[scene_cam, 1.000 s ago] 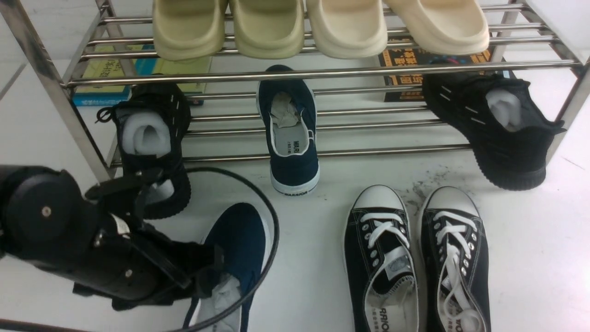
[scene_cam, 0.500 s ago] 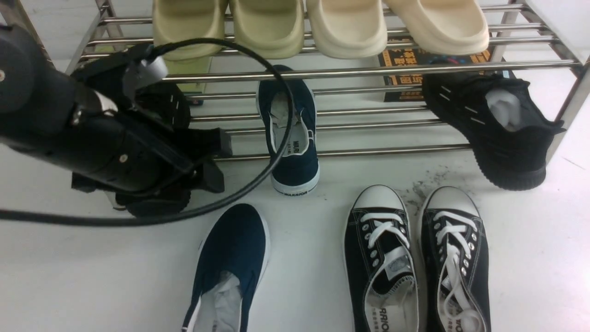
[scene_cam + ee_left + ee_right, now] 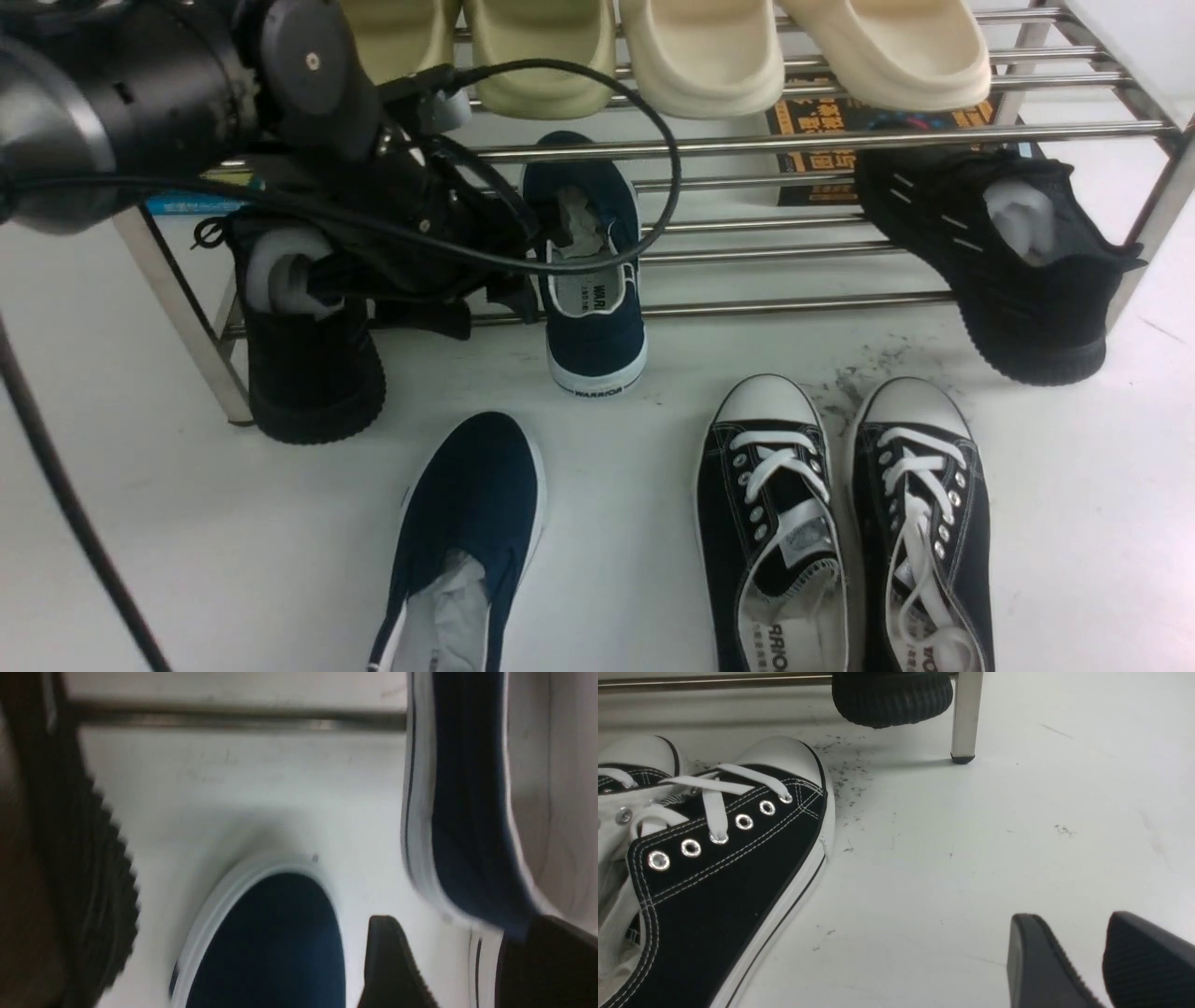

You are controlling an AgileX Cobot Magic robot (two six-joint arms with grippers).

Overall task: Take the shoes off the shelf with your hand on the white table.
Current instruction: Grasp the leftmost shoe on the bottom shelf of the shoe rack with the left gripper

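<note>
**Q:** What is shown, largest things first?
**A:** A white table (image 3: 187, 523) is seen, with a steel shelf (image 3: 794, 140) stood on it. Cream slides (image 3: 700, 56) are laid on the shelf's top tier. Black knit sneakers (image 3: 1018, 280) are propped at both ends of the shelf's lower tier.

**Q:** Where are the navy shoes found?
**A:** One navy shoe (image 3: 597, 345) is rested near the middle of the shelf's lower tier, its heel jutting past the front bar. The second navy shoe (image 3: 476, 495) is laid on the table in front of the shelf, toe pointed towards it. Black lace-ups (image 3: 775, 523) are set side by side in front of the shelf's right half.

**Q:** How are the grippers held?
**A:** The left gripper (image 3: 534, 261) is placed at the shelf's lower tier, jaws spread wide at the navy shoe's left side. No grip is seen. The right gripper (image 3: 1073, 933) is shown only in its wrist view, low over the table in front of the shelf's right leg. Its fingers are parted, with nothing between them.
</note>
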